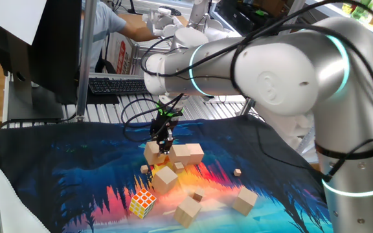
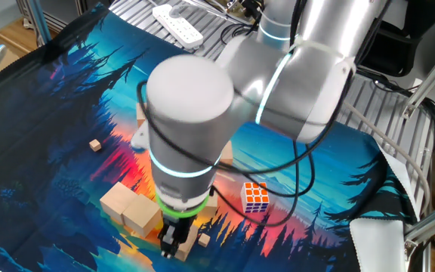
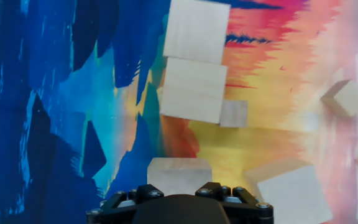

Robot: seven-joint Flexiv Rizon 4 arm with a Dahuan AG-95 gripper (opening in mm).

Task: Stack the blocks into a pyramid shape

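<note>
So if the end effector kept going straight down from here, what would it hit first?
Probably the wooden block below it. Whether the end effector holds anything is unclear, but the block stands on the mat, so if it isn't between the fingers, that block's top would be hit first, beside the two blocks in a row. The fingers' height above the mat is unclear.

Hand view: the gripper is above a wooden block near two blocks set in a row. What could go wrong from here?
1. The block below the gripper stands beside the row of two blocks; lowered slightly off, the gripper may knock them apart.
2. A tiny wooden cube touches the row and could spoil a flush fit.
3. The gripper hides the gap in both fixed views, so alignment is hard to judge.
</note>
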